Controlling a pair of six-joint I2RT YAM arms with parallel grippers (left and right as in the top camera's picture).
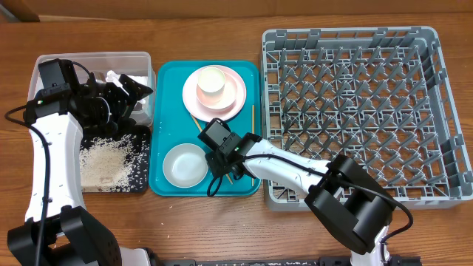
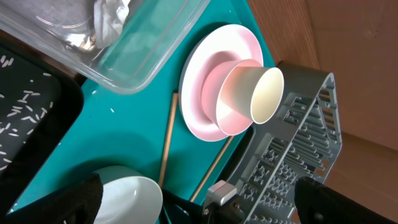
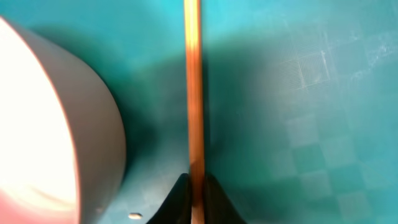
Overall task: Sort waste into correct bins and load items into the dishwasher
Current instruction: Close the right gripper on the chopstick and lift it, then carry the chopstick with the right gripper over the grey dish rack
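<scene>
Right end effector [image 3: 194, 188] is clamped on one chopstick [image 3: 193, 87], on or just above the teal tray [image 3: 298, 93], beside the white bowl [image 3: 50, 124]. Lift straight up, keep the stick level, clear the bowl, then carry it to the grey rack [image 1: 355, 111]. Left end effector [image 1: 133, 96] hangs over the clear tub [image 1: 44, 63], fingers apart. Both stick ends are cut off in the wrist view. Overhead, the arm hides the grip.
</scene>
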